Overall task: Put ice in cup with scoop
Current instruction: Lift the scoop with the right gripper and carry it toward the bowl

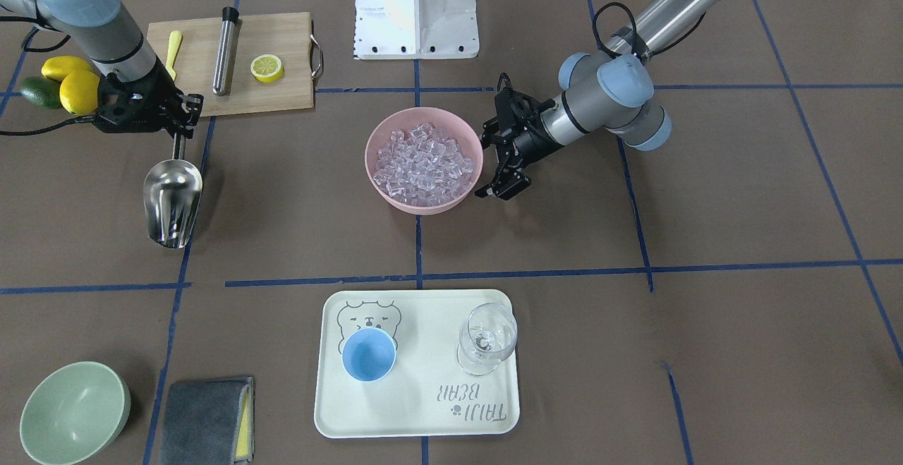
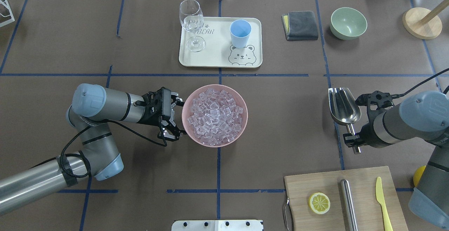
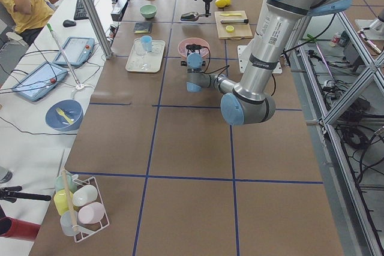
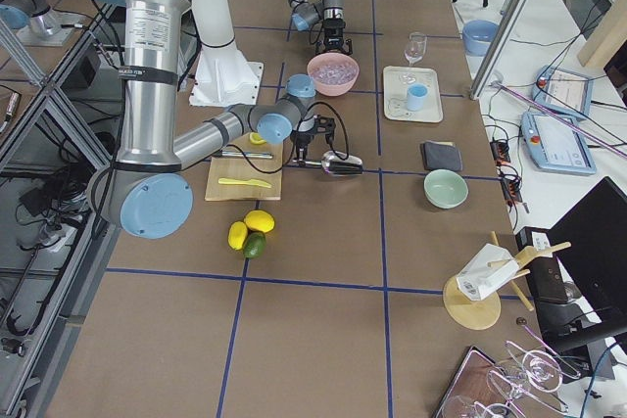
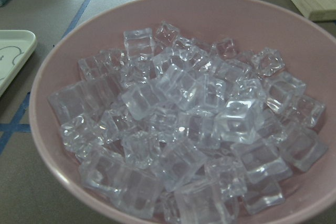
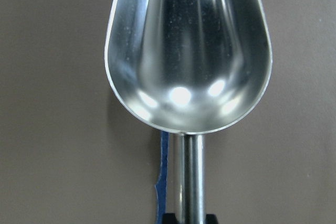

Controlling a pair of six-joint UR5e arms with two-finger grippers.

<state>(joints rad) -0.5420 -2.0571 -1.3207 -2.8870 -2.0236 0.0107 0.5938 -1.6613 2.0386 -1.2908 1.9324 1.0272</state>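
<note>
The shiny metal scoop (image 1: 171, 200) is empty, its trough pointing away from the robot. My right gripper (image 1: 176, 126) is shut on its thin handle, also seen in the overhead view (image 2: 352, 138). The right wrist view shows the bare trough (image 6: 188, 51) over brown table. The ice (image 1: 422, 161) fills a pink bowl (image 1: 423, 207) at the table's middle. My left gripper (image 2: 172, 119) is open and empty, its fingers beside the bowl's rim (image 2: 186, 133). The left wrist view looks into the ice (image 5: 184, 129). The light-blue cup (image 1: 368, 354) stands empty on a cream tray (image 1: 423, 415).
A clear stemmed glass (image 1: 487, 338) stands on the tray beside the cup. A wooden board (image 1: 282, 91) holds a lemon half (image 1: 267, 68), a steel cylinder (image 1: 226, 49) and a yellow knife (image 1: 173, 52). A green bowl (image 1: 74, 412) and grey cloth (image 1: 206, 419) lie far out.
</note>
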